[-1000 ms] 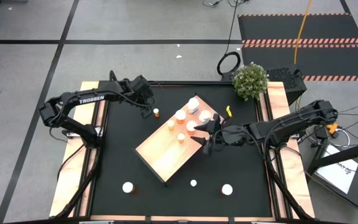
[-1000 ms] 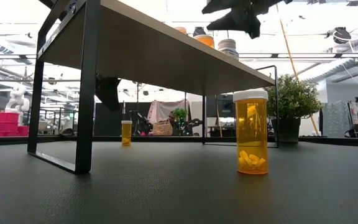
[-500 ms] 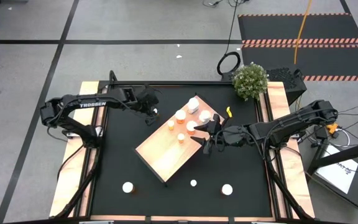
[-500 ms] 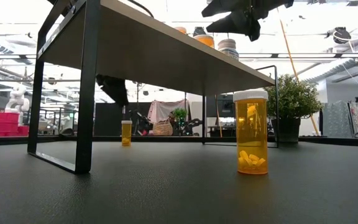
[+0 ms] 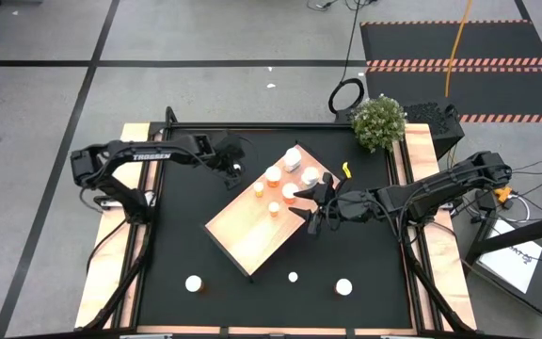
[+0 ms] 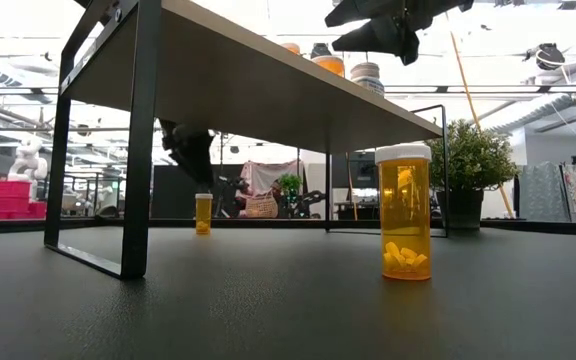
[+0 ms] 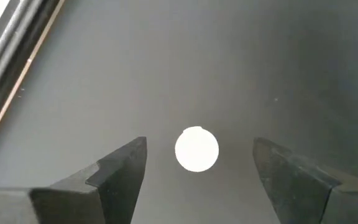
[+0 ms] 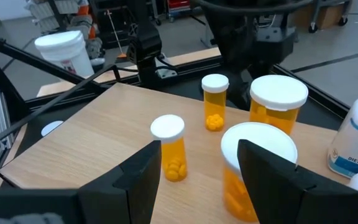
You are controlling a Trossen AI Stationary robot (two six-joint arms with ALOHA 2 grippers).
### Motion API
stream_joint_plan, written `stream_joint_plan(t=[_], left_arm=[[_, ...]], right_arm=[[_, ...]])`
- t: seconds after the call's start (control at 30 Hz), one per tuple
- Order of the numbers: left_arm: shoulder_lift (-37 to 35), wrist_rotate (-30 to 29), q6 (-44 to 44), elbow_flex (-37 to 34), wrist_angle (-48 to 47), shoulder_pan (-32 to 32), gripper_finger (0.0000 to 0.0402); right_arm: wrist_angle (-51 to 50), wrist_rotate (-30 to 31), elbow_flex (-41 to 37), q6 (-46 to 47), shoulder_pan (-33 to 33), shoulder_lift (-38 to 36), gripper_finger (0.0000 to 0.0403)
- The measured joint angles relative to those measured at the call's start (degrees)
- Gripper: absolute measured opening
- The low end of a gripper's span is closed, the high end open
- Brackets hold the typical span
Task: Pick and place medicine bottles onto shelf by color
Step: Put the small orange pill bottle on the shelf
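Observation:
The shelf is a pale wood board on dark legs, set slantwise mid-table. Several orange bottles with white caps and two white bottles stand on its far end. A small orange bottle stands on the black mat beside the shelf's far left edge. My left gripper hangs open above it, pointing down, one finger on either side of its white cap and apart from it. My right gripper hovers open over the shelf's right edge, facing the bottles, with nothing in it.
Three more bottles stand on the mat near the front edge: a white-capped one at left, a tall orange one in the middle, and one at right. A potted plant and a small yellow object sit at the far right.
My left gripper has gone toward the table's right and near side and sunk a little, coming over the small orange bottle beside the shelf. The bottle has stayed where it was. My right arm has kept still.

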Motion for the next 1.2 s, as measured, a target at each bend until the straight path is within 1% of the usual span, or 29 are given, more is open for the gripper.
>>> stream_joint_plan(t=[0.17, 0.37, 0.5, 0.63, 0.8, 0.9, 1.2], left_arm=[[2.4, -0.4, 0.2, 0.0, 1.9, 0.1, 0.0296], [3.0, -1.9, 0.4, 0.0, 2.7, 0.9, 0.0296], [4.0, -1.9, 0.8, 0.0, 2.2, 1.2, 0.0296], [5.9, -1.8, 1.7, 0.0, 3.5, 1.3, 0.0296], [6.5, -1.6, 2.6, 0.0, 4.9, 1.3, 0.0293], [6.5, -1.6, 2.7, 0.0, 5.2, 1.3, 0.0274], [6.5, -1.6, 3.0, 0.0, 4.8, 1.3, 0.0202]], right_arm=[[-0.1, 0.0, 0.0, 0.0, 0.0, 0.0, 0.0208], [-0.3, 0.0, 0.0, 0.0, 0.0, 0.0, 0.0208], [-0.3, 0.0, 0.0, 0.0, 0.0, 0.0, 0.0208], [-0.3, 0.0, 0.0, 0.0, 0.0, 0.0, 0.0208], [-0.3, -0.1, 0.0, 0.0, 0.0, 0.0, 0.0208], [-0.3, -0.1, 0.0, 0.0, 0.0, 0.0, 0.0208], [-0.3, -0.1, 0.0, -0.2, 0.0, 0.0, 0.0208]])
